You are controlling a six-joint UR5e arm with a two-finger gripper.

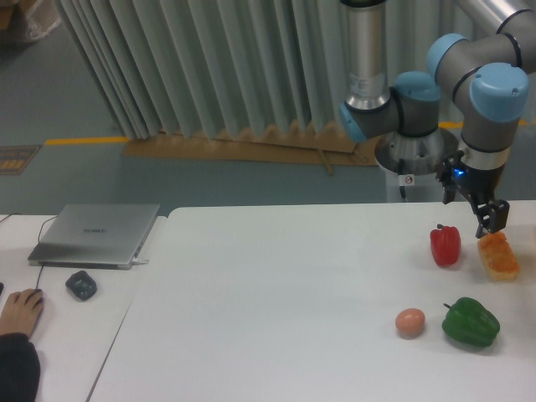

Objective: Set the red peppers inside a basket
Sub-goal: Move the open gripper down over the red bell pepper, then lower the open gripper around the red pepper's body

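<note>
Leftmost, as I read my feed: a person's hand (20, 310) resting on the side desk, far left of the red pepper (445, 244).

- Closed silver laptop (95, 234), far left of the red pepper and a little higher in my view, with a dark mouse (81, 285) just below it.
- White table (276, 310), bearing all the food items on its right part.
- Small pinkish-tan egg-shaped item (409, 322), below and slightly left of the red pepper, apart from it.
- Red pepper: standing upright on the table, stem up, untouched.
- Green pepper (471, 323), below and a little right of the red pepper, near the egg-shaped item.
- Gripper (492, 219): just above and to the right of the red pepper, not touching it, hanging directly over the orange bread-like piece (498, 255). I cannot tell how far its jaws are spread; it grasps nothing I can see.
- Orange bread-like piece: just right of the red pepper, a narrow gap between them.
</note>
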